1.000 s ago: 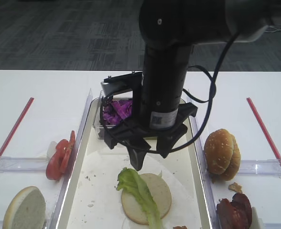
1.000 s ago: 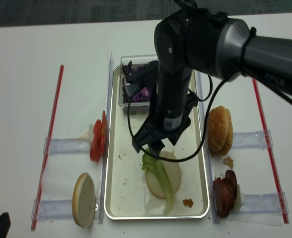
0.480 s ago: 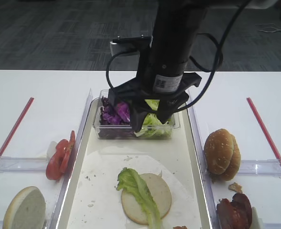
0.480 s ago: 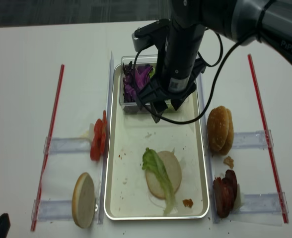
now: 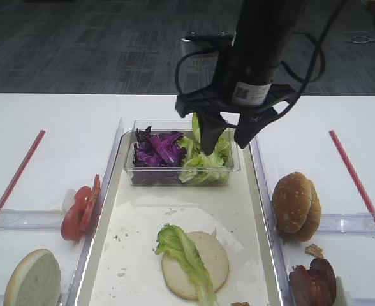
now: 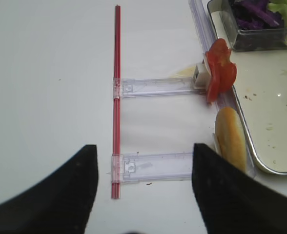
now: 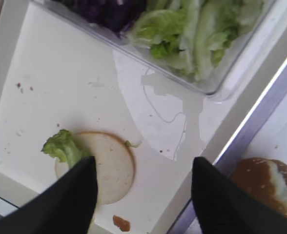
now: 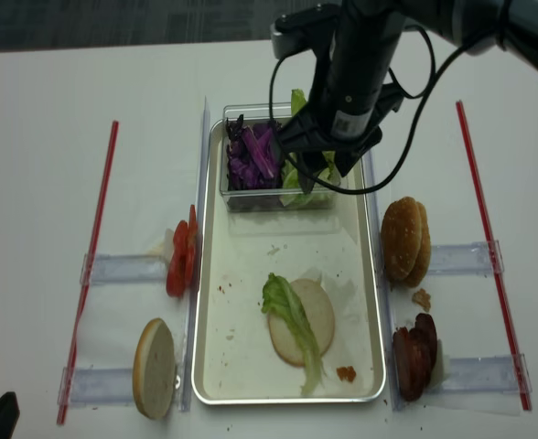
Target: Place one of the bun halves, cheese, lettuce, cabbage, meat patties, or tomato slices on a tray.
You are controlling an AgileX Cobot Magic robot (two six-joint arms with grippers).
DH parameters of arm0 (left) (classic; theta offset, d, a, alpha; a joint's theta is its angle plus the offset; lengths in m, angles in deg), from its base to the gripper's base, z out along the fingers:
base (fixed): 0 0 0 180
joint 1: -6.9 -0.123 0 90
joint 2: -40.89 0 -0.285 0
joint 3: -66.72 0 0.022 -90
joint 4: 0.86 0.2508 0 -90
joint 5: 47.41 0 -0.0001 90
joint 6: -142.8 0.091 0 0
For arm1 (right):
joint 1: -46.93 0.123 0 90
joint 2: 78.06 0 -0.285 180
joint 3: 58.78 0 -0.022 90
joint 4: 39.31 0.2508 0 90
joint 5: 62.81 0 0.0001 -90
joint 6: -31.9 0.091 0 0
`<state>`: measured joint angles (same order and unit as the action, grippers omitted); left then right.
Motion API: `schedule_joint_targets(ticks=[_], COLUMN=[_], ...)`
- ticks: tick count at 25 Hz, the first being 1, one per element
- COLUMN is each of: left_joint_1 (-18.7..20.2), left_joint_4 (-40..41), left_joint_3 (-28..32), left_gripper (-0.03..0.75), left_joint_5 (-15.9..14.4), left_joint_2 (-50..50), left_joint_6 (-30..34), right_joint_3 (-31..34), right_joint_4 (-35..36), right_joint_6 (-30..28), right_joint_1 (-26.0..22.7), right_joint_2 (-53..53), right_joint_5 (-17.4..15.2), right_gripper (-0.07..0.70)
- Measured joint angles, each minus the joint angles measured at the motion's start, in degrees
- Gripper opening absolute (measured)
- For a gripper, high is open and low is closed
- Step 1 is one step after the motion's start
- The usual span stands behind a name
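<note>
The cream tray (image 5: pixel 102 220) (image 8: pixel 199 302) holds a pale bun half (image 5: pixel 210 256) (image 8: pixel 317 322) (image 7: pixel 112 165) with a lettuce leaf (image 5: pixel 181 250) (image 8: pixel 285 309) across it. My right gripper (image 5: pixel 227 141) (image 8: pixel 325 172) (image 7: pixel 143 195) hangs open and empty above the far end of the tray, over the green leaves in the clear box. The left gripper (image 6: pixel 143 195) is open over bare table, left of the tray. Tomato slices (image 5: pixel 80 207) (image 6: pixel 219 68) and a cut bun half (image 5: pixel 33 279) (image 6: pixel 230 139) lie left. Sesame buns (image 5: pixel 296 205) and meat patties (image 5: pixel 312 280) lie right. Cheese I cannot make out.
A clear plastic box (image 5: pixel 131 171) at the tray's far end holds purple cabbage (image 5: pixel 157 148) (image 8: pixel 251 155) and green leaves (image 5: pixel 203 164). Red strips (image 5: pixel 15 178) (image 5: pixel 356 182) and clear plastic rails (image 6: pixel 155 87) flank the tray. A small brown crumb (image 8: pixel 346 373) lies on the tray.
The right gripper has lifted from beside the lettuce-topped bun and swung back and right to above the clear box, still open. The lettuce stays on the bun.
</note>
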<state>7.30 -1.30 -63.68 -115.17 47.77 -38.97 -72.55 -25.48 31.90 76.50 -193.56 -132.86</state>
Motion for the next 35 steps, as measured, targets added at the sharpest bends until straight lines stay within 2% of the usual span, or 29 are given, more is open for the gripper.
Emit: schedule_joint_targets(ticks=[19,35], left_joint_1=[0.0,0.0], left_joint_4=[0.0,0.0], left_joint_3=[0.0,0.0], left_gripper=[0.400,0.400], left_joint_5=[0.0,0.0], left_joint_2=[0.0,0.0], left_joint_6=[0.0,0.0], right_joint_3=[0.0,0.0], right_joint_4=[-3.4,-6.5], right_joint_6=[0.0,-0.3], right_joint_1=[-17.3,-26.7], right_joint_2=[0.0,0.0], right_joint_5=[0.0,-0.1], right_gripper=[0.470,0.469])
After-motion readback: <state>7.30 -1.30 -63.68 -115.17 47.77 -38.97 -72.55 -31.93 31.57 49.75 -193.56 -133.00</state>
